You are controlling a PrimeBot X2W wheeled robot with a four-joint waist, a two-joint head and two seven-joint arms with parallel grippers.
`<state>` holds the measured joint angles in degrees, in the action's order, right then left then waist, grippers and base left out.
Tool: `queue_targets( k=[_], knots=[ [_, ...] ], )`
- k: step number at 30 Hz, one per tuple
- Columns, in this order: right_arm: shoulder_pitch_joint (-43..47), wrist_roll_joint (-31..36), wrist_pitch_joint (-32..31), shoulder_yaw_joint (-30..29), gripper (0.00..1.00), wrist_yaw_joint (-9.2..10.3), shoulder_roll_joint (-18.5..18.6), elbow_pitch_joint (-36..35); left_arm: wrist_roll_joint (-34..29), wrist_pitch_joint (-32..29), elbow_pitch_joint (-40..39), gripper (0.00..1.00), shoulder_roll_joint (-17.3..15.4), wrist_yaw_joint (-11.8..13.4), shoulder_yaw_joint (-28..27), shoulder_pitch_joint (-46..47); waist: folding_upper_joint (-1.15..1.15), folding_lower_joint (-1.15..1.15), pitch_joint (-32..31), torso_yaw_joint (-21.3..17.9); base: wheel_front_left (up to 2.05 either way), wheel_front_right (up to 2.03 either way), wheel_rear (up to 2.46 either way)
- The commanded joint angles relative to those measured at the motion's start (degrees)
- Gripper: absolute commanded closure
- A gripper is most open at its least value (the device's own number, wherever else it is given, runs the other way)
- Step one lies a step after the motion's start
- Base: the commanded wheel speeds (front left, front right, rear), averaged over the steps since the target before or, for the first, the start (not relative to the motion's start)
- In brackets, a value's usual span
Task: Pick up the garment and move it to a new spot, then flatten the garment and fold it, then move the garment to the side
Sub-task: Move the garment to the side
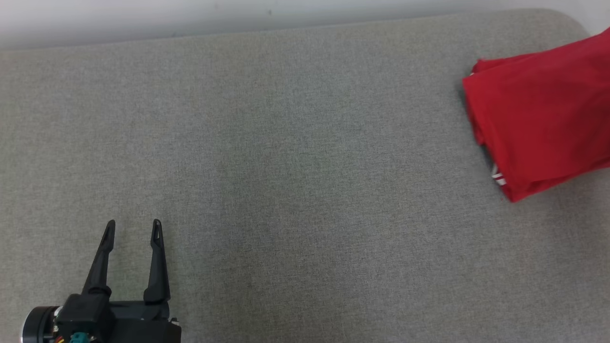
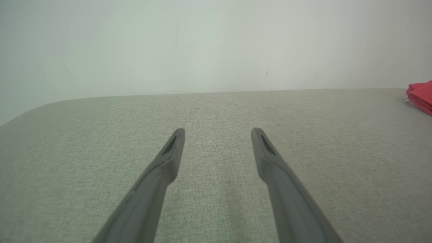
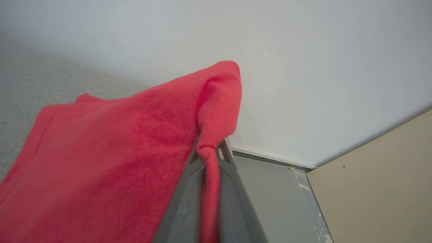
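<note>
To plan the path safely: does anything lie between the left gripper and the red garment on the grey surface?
Nothing visible does: only bare grey surface lies between the open left gripper and the garment, whose cloth the shut right gripper pinches.

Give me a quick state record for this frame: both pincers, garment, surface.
left pincer: open, empty, at the near-left of the surface
right pincer: shut on a bunched edge of the garment
garment: red, folded in layers, at the far-right end of the surface, running past the head view's right edge
trim: white stripes showing at the garment's near corner
surface: grey woven fabric, rounded far-right corner
contact: left pincer well apart from the garment
lift: the garment is not wholly off the surface
</note>
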<state>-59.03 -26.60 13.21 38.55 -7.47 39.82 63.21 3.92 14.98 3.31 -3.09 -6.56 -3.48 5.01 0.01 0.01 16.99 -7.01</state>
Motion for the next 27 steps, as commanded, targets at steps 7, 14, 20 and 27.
queue_targets(
  k=[7, 14, 20, 27],
  knots=[
    [-3.81, -1.58, 0.37, 0.34, 1.00, -0.07, 2.66, 4.16, -0.45, 0.16, -1.00, 0.00, -0.33, -0.36, -0.84, 0.89, -0.01, -0.01, 1.98, 0.55, 0.00, 0.00, 0.00],
    [-4.66, -1.32, 0.46, 0.73, 0.63, -0.07, 1.92, 7.33, -0.91, 0.16, -1.42, 0.00, -0.28, -0.49, -1.54, 0.92, -0.01, -0.01, 2.95, 0.52, 0.00, 0.00, 0.00],
    [-5.05, 0.00, -0.79, 0.53, 0.00, -0.07, 1.42, 9.51, -1.09, 0.16, -1.04, 0.00, -0.14, -0.42, -1.55, 0.94, -0.01, -0.01, 2.36, 0.64, 0.00, 0.00, 0.00],
    [-4.77, -2.52, 1.97, -4.79, 0.00, -0.07, -1.20, 7.44, 0.43, 0.16, 0.29, 0.00, 0.11, 0.50, -1.70, -1.58, -0.01, -0.01, -2.15, 0.40, 0.00, 0.00, 0.00]
  ],
)
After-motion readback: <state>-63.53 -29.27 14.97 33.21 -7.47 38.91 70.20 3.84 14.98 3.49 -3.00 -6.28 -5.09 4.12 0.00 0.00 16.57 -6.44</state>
